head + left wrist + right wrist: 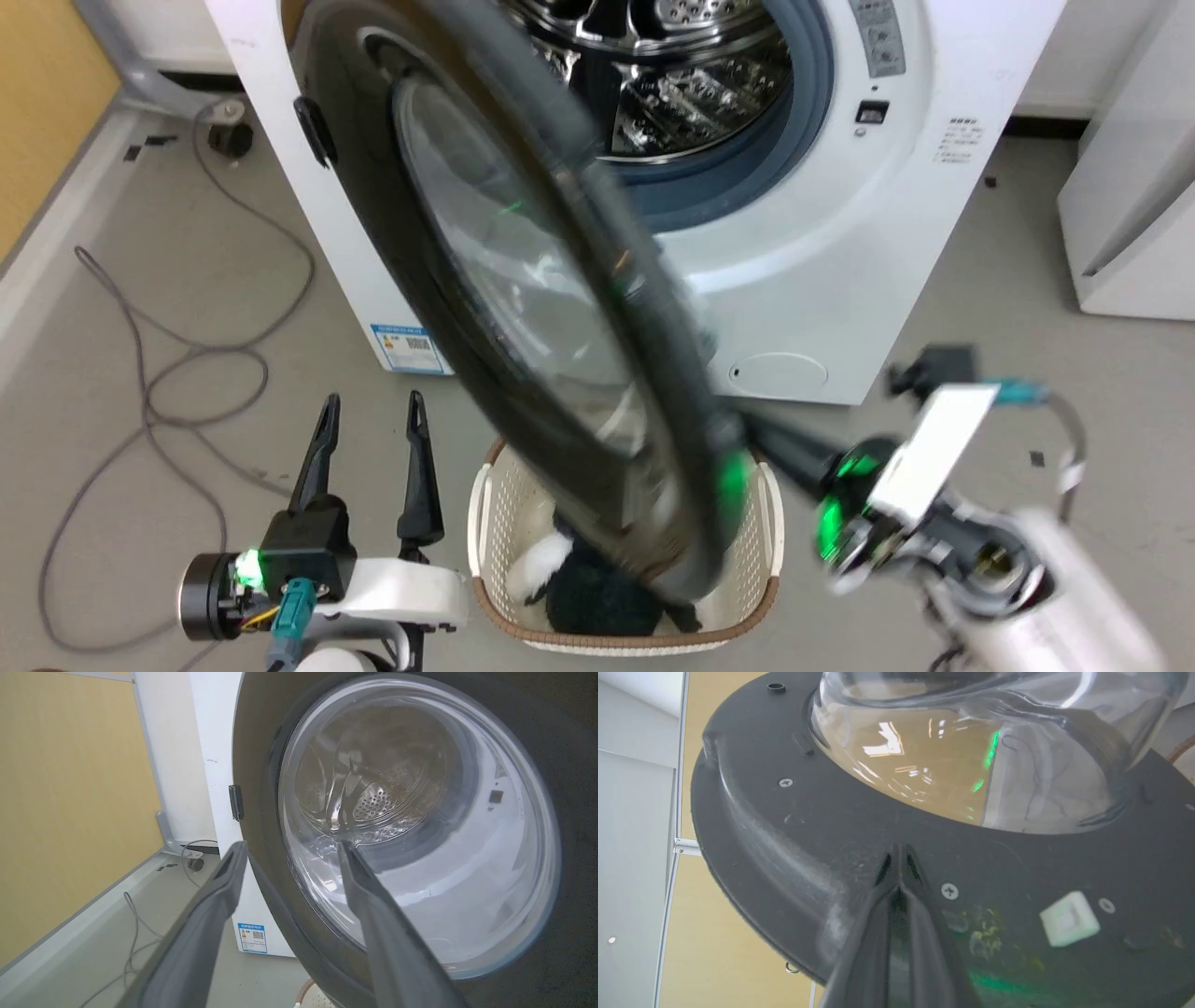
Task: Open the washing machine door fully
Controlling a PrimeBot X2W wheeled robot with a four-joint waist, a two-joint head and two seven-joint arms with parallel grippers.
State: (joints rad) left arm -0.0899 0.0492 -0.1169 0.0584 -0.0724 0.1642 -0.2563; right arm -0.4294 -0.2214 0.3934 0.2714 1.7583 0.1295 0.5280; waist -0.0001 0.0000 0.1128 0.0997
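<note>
On door point(523, 308) inside, R hand point(899, 858) closed, L hand point(373, 401) wide

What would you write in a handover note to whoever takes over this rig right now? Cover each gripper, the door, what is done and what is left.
Left gripper: open, holding nothing, beside the outer face of the washing machine door.
Right gripper: shut, tips at the door's black inner face, apparently pushing it.
Door: unlatched and swung partway out, seemingly above the laundry basket; drum exposed.
Done: door opened partway.
Left: swing it fully open.
</note>
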